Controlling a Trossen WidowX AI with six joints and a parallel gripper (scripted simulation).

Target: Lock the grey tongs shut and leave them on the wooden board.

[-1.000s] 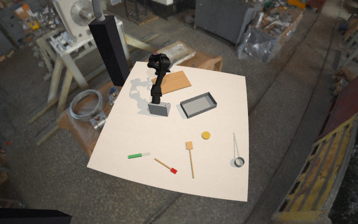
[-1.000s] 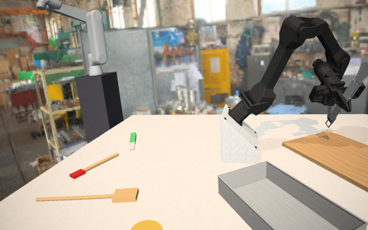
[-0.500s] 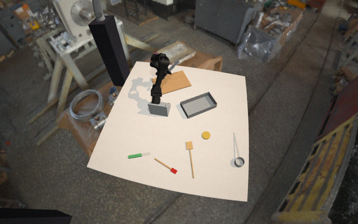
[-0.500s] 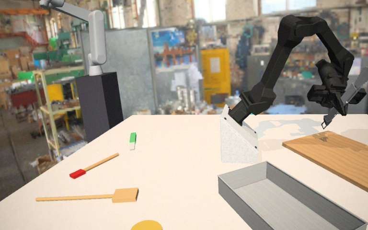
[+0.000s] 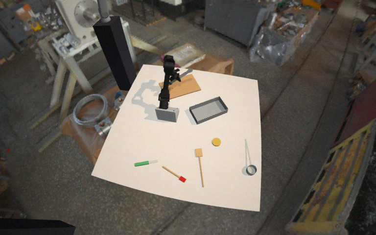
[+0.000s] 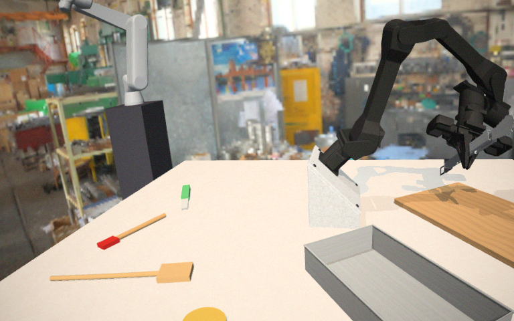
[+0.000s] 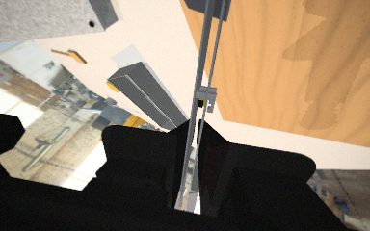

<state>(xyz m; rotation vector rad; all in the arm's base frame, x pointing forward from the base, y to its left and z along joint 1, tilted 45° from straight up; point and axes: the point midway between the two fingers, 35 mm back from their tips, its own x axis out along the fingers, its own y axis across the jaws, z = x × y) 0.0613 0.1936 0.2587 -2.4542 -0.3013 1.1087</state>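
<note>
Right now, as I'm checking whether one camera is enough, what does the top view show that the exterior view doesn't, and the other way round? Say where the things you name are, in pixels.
Only the top view: the round cup on a long thin handle (image 5: 255, 169).

Only the exterior view: the yellow door (image 6: 301, 113) and blue poster (image 6: 235, 56) behind the table.

Both: the gripper (image 5: 178, 80) (image 6: 466, 166) shut on the tongs (image 5: 187, 72) (image 6: 483, 142), the board (image 5: 185, 87) (image 6: 473, 211), tin (image 5: 212, 117) (image 6: 329, 281), red brush (image 5: 182, 179) (image 6: 108, 242), wooden spatula (image 5: 199, 152) (image 6: 175, 272), green-handled tool (image 5: 141, 163) (image 6: 185, 192) and yellow disc (image 5: 216, 141) (image 6: 204, 314).
</note>
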